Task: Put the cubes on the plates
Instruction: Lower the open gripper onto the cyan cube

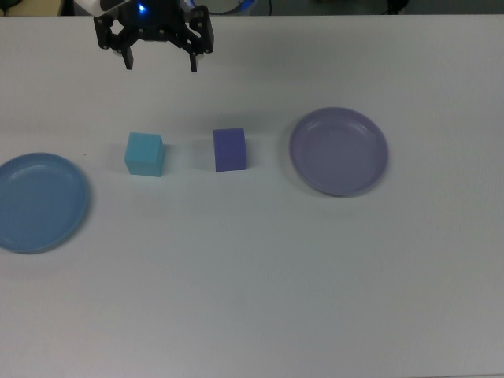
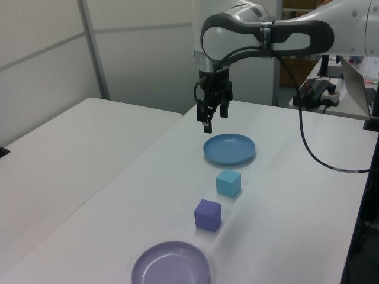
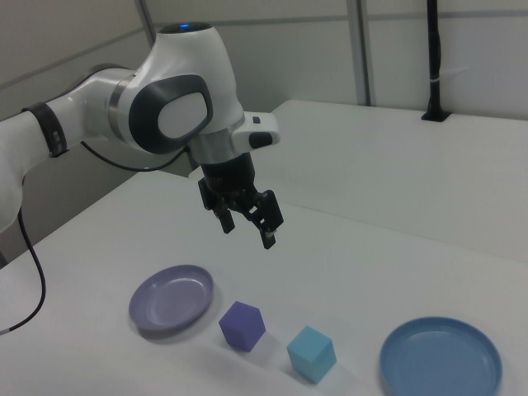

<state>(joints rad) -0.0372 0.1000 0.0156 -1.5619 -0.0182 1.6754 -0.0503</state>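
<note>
— So where did everything sit?

— Both cubes lay on the white surface (image 1: 260, 283), between the plates. In the top view, the small matte turquoise cube (image 1: 144, 153) was nearer the round sky-blue plate (image 1: 39, 202), the indigo cube (image 1: 230, 150) nearer the pale lavender plate (image 1: 338, 150). Neither plate held anything.

— And the claw (image 1: 161, 61)?

— It hung above the surface, spread wide, holding nothing, well apart from both cubes.

— What would a good pick have needed?

— I'd say centring over one cube, squaring the fingers to its flat sides, then dropping straight down so the neighbour wasn't nudged.
</note>
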